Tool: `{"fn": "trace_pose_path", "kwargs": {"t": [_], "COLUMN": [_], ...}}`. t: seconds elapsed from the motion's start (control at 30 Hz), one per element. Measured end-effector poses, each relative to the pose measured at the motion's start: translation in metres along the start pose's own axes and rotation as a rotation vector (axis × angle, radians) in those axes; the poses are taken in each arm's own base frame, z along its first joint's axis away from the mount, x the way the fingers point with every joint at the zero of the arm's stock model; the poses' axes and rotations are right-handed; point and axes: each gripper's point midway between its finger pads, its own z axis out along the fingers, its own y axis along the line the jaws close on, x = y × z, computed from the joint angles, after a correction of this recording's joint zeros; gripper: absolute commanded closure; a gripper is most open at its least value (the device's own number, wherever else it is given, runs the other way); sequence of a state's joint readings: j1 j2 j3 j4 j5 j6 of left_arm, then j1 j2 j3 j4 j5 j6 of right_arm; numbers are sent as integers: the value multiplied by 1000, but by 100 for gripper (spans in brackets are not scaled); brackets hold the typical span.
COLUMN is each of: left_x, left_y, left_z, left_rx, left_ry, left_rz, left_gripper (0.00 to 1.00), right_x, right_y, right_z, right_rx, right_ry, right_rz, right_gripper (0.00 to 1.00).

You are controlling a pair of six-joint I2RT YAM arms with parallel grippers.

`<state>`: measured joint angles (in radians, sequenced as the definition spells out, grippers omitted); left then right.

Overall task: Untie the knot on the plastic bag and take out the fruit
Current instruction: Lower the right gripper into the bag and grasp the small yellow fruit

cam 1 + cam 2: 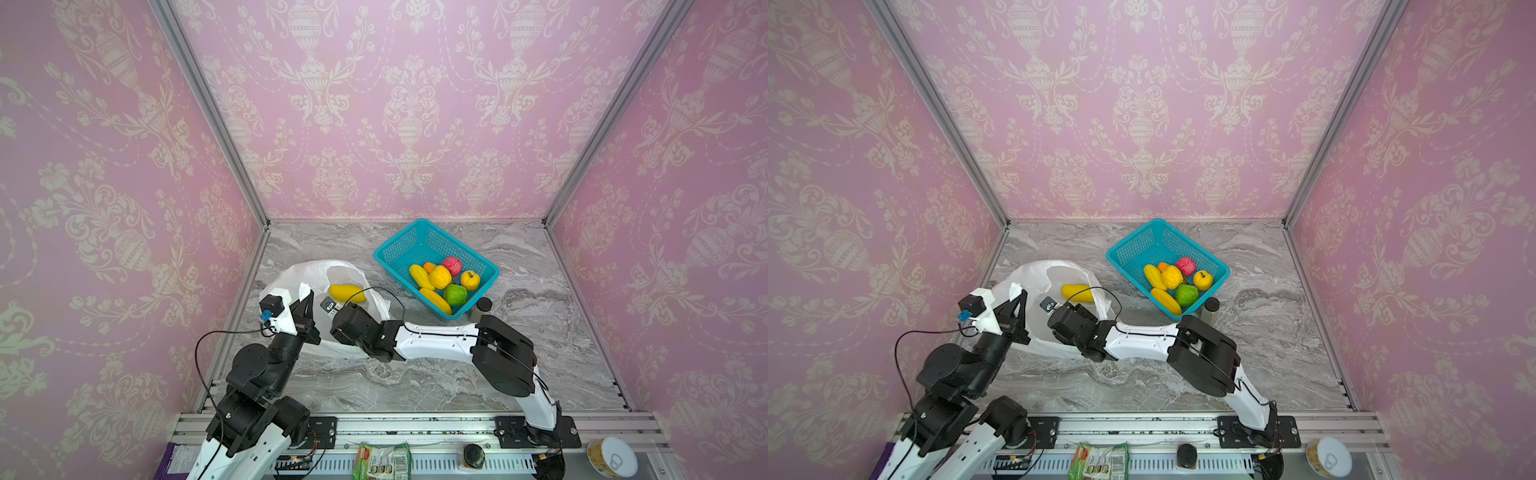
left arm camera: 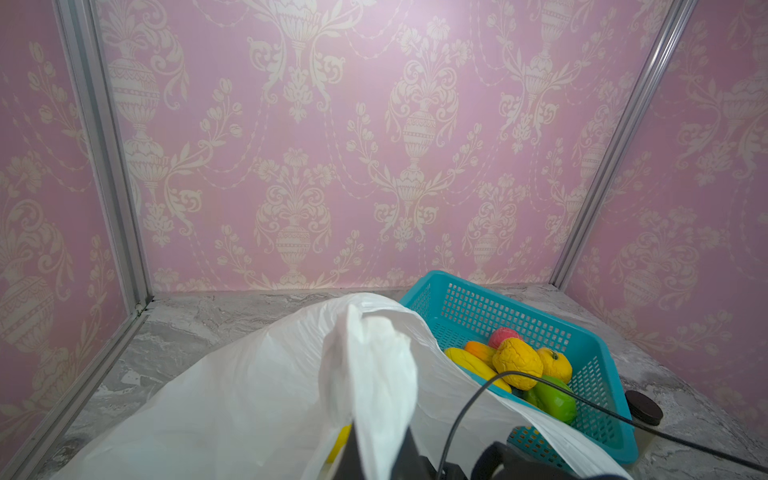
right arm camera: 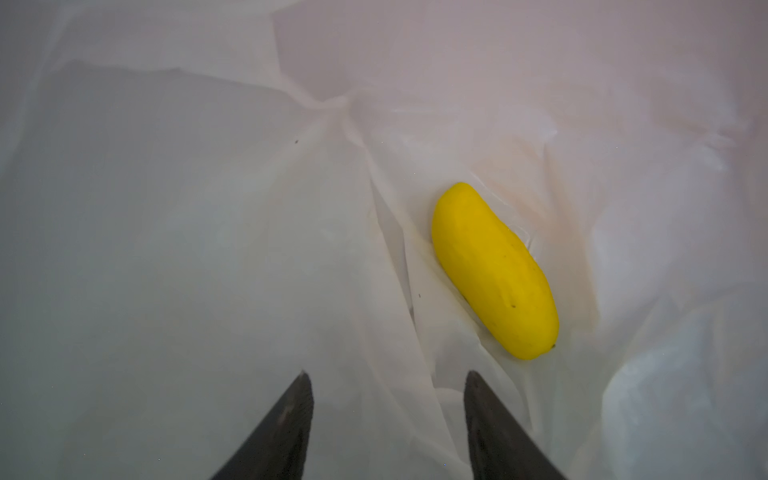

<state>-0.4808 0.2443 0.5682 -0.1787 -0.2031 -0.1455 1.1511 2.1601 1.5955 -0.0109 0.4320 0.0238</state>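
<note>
The white plastic bag (image 1: 291, 278) (image 1: 1034, 274) lies at the left with its mouth wide open; no knot is in view. My left gripper (image 1: 306, 292) (image 2: 382, 453) is shut on a bunched strip of the bag's rim and holds it up. One yellow fruit (image 1: 348, 293) (image 3: 494, 270) lies inside on the bag's floor. My right gripper (image 3: 388, 378) reaches into the bag's mouth, open and empty, with the fruit a little ahead and to one side of its fingertips. Several more fruits (image 1: 440, 278) (image 2: 517, 361) sit in the teal basket (image 1: 399, 249) (image 2: 457, 291).
A small dark-lidded jar (image 1: 483, 305) stands against the basket's near corner. The pink walls and metal posts close in the marble table (image 1: 540, 332). On the front rail lie a green packet (image 1: 382, 459), a dark jar (image 1: 473, 455) and a tin (image 1: 611, 457).
</note>
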Motion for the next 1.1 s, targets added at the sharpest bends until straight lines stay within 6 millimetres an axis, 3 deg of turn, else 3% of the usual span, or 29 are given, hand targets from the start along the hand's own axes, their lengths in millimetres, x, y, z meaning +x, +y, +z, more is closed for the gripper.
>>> {"fn": "trace_pose_path", "kwargs": {"t": [0.27,0.43,0.6,0.87,1.03,1.1], "left_x": [0,1,-5,-14,-15,-15], "left_y": [-9,-14,-15,-13,-13,-12], "left_z": [2,3,-2,-16,-18,-19], "left_rx": [45,73,87,93,93,90], "left_ry": [15,25,3,-41,-47,-46], "left_rz": [1,2,-3,-11,-12,-12], "left_gripper": [100,100,100,100,100,100], "right_x": [1,1,14,31,39,42], "right_y": [-20,-34,-54,-79,-82,-83], "right_z": [41,65,86,98,99,99], "right_rx": [137,204,253,289,288,288], "right_ry": [77,117,175,234,255,256], "right_rz": [10,11,22,38,56,72], "right_gripper": [17,14,12,14,35,39]}}
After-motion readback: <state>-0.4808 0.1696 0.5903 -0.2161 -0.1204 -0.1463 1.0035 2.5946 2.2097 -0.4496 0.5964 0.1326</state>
